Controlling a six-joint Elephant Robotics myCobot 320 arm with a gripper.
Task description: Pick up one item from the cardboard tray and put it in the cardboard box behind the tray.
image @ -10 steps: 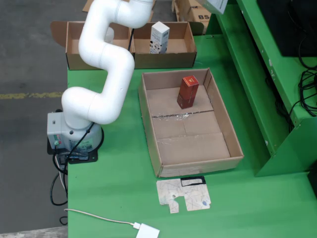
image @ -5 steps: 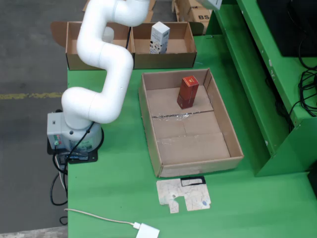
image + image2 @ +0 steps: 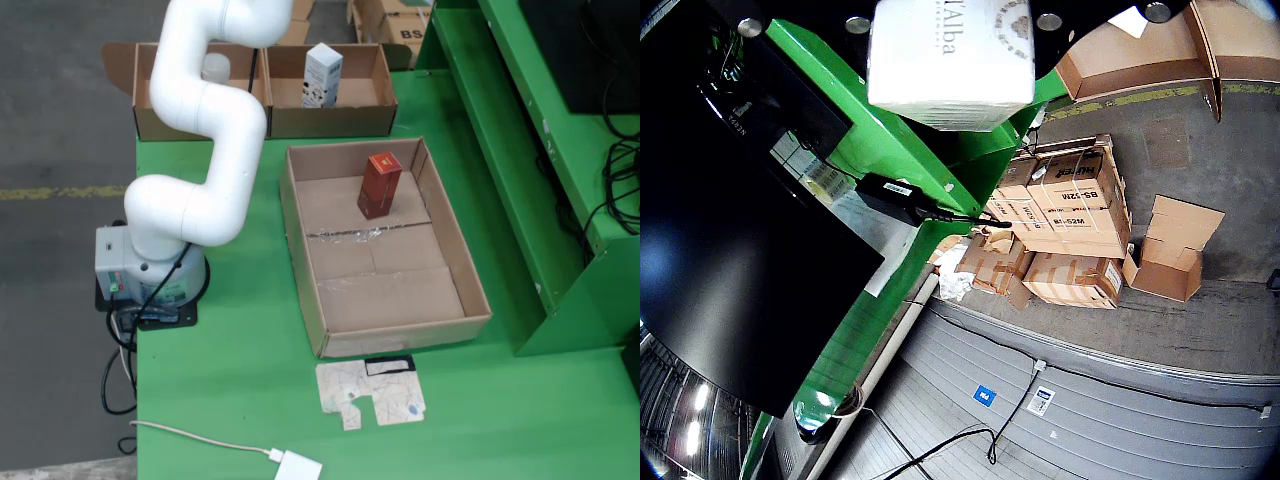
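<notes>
A white carton (image 3: 950, 60) with printed lettering fills the top of the wrist view, held tight against my gripper's dark body (image 3: 1090, 15); the fingers themselves are hidden. In the overhead view the gripper is off the top edge and only the white arm (image 3: 210, 110) shows. The cardboard tray (image 3: 305, 250) holds one upright red box (image 3: 379, 184) near its far end. Behind it stand two open cardboard boxes: the right one (image 3: 340, 118) holds a white and blue carton (image 3: 322, 75), and the left one (image 3: 150, 118) is partly covered by the arm.
A flat cardboard scrap (image 3: 370, 392) and a white adapter with its cable (image 3: 298, 467) lie near the front edge. A green shelf frame (image 3: 540, 150) rises on the right. The wrist view looks out at a black monitor (image 3: 730, 250) and stacked cartons (image 3: 1070, 230).
The arm's upper links have swung left over the left rear box. The white carton seen at the top edge a second ago has left the overhead view.
</notes>
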